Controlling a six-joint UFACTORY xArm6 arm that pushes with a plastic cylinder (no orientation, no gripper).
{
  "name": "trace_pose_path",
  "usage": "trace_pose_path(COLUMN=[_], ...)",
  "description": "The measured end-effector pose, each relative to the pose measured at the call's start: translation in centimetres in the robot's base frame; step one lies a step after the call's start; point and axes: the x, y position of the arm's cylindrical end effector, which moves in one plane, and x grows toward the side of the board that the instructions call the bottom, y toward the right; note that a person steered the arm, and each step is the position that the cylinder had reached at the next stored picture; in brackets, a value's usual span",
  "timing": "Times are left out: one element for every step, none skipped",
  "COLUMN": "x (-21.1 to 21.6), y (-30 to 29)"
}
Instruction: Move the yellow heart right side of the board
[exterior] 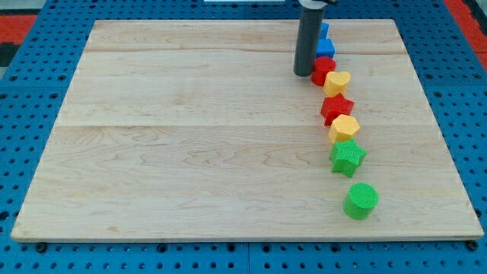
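Observation:
The yellow heart (338, 81) lies on the wooden board (190, 137) toward the view's upper right, in a line of blocks. My tip (303, 73) rests on the board just left of the red block (322, 70), which touches the heart's upper left. Two blue blocks (325, 47) sit above the red one, partly hidden by the rod. Below the heart come a red star (336, 107), a yellow hexagon (344, 127), a green star (348, 157) and a green cylinder (361, 201).
The board sits on a blue pegboard table (456, 91). A red area (23, 23) shows at the view's upper left corner and upper right corner.

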Motion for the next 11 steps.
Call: trace_pose_path(x=[2.9, 2.1, 0.7, 1.2, -0.4, -0.1, 0.8, 0.9, 1.1, 0.5, 0.3], y=[-0.2, 2.4, 2.8, 0.2, 1.9, 4.5, 5.3, 5.0, 6.1, 10.8, 13.8])
